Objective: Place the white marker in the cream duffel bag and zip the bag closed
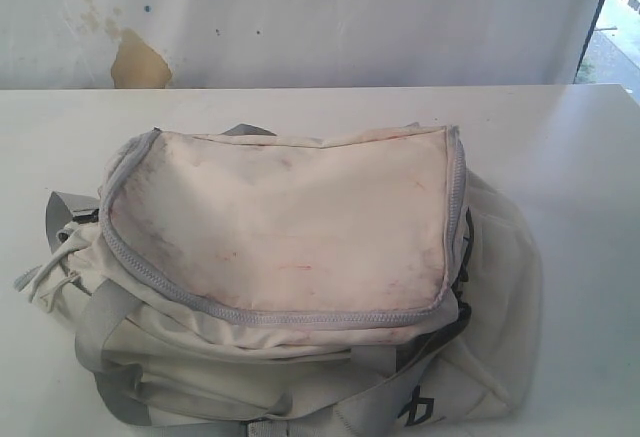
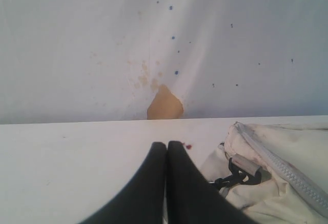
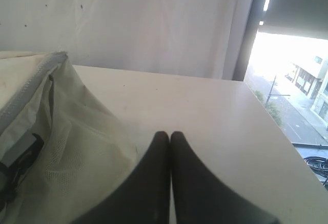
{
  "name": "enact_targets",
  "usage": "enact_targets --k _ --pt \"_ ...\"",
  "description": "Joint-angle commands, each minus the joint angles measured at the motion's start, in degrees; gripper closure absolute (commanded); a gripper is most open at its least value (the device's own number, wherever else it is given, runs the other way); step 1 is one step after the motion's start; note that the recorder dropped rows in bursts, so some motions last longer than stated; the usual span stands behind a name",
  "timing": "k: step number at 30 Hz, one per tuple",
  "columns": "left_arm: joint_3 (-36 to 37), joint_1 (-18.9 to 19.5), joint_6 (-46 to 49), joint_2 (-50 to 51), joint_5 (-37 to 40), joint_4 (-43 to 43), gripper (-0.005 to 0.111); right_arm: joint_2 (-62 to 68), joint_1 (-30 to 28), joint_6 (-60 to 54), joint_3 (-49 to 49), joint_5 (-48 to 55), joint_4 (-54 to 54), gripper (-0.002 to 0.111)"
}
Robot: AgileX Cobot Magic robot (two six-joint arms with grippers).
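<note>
Resting on table [image 1: 565, 157], cream duffel bag [image 1: 290, 222], lower edge cropped, contents hidden

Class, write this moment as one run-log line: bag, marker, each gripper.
bag: on table, zip looks closed | marker: not visible | left gripper: shut, empty | right gripper: shut, empty

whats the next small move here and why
Probably no move, just keep the left gripper shut and still: the cream duffel bag looks zipped, the white marker shows in no view, though it may already be inside, and the right gripper is shut and empty too.
</note>
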Motion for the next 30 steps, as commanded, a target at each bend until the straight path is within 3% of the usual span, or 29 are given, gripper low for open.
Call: enact_targets --k 1,30 --pt "0.31 -0.03 0.32 -0.14 0.2 0.22 0.107 -0.22 0.12 0.24 0.38 0.16 -0.35 0.108" --pt "0.31 -0.03 0.0 -0.14 1.53 0.22 0.107 -0.22 0.12 0.24 0.38 0.16 -0.35 0.108"
